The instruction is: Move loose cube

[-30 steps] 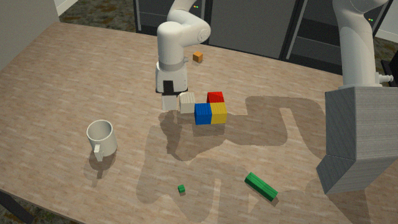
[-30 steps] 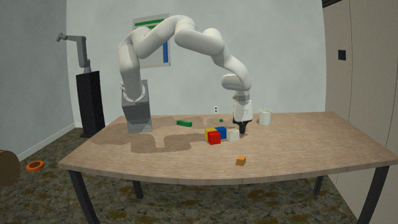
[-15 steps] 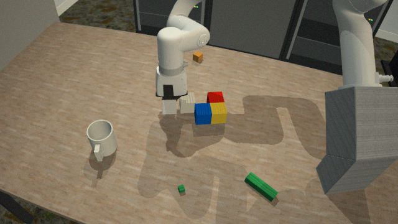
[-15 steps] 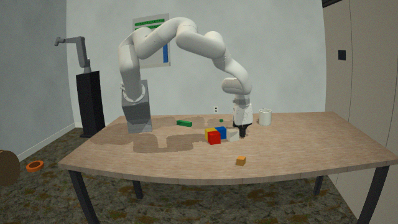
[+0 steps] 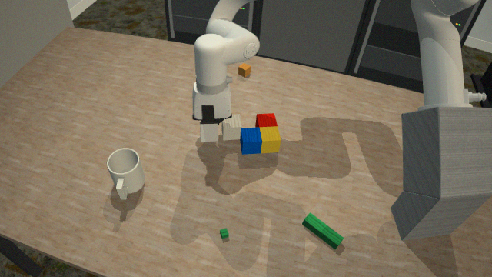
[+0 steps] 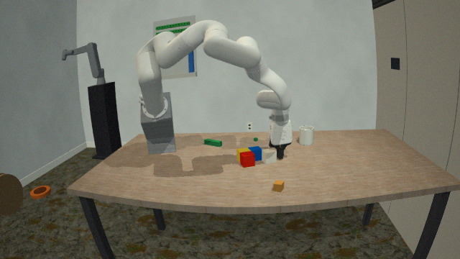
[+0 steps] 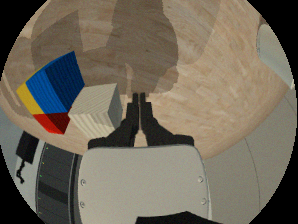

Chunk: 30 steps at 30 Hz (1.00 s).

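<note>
A blue cube (image 5: 250,140) (image 6: 256,152) (image 7: 60,79), a yellow cube (image 5: 270,139) (image 6: 241,151) (image 7: 27,96) and a red cube (image 5: 266,120) (image 6: 247,159) (image 7: 52,121) form an L on the table. The loose white cube (image 5: 231,128) (image 6: 269,156) (image 7: 93,112) stands beside the blue cube's back corner. It is offset from the open corner, with a gap to the red cube. My gripper (image 5: 209,138) (image 6: 280,155) (image 7: 139,100) is shut and empty. It is down at table level right beside the white cube, on the side away from the red cube.
A white mug (image 5: 124,169) (image 6: 306,135) stands on the table apart from the cubes. A small orange cube (image 5: 244,70) (image 6: 278,185), a small green cube (image 5: 224,233) (image 6: 255,139) and a green bar (image 5: 323,231) (image 6: 213,142) lie around. The grey arm pedestal (image 5: 446,169) (image 6: 158,126) stands at the table's side.
</note>
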Each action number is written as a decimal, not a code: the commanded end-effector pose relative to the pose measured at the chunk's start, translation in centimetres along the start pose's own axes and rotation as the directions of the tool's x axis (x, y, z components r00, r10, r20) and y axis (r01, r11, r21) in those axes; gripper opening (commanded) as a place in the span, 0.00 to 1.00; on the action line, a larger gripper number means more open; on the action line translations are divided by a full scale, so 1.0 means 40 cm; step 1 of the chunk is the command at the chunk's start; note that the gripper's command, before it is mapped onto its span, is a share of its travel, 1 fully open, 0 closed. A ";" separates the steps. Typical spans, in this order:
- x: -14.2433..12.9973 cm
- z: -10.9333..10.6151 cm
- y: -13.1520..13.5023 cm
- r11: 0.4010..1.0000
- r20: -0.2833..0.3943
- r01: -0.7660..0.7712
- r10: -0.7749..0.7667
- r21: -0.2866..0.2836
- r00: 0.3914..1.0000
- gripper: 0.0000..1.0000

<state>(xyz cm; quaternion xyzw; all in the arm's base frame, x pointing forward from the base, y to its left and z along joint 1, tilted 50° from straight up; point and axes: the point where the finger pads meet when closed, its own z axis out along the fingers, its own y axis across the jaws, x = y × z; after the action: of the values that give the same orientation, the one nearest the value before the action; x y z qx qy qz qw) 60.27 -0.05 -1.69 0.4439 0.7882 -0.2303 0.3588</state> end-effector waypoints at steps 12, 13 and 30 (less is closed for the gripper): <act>0.002 -0.005 0.004 1.000 -0.001 0.000 0.000 -0.005 1.000 0.00; 0.002 -0.005 0.003 1.000 -0.001 0.000 0.000 -0.005 1.000 0.00; 0.003 -0.005 -0.009 1.000 -0.001 0.000 0.000 -0.005 1.000 0.00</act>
<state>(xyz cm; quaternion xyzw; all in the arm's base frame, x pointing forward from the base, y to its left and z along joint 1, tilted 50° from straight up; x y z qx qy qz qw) 59.81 -0.28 -1.71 0.4439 0.7881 -0.2303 0.3588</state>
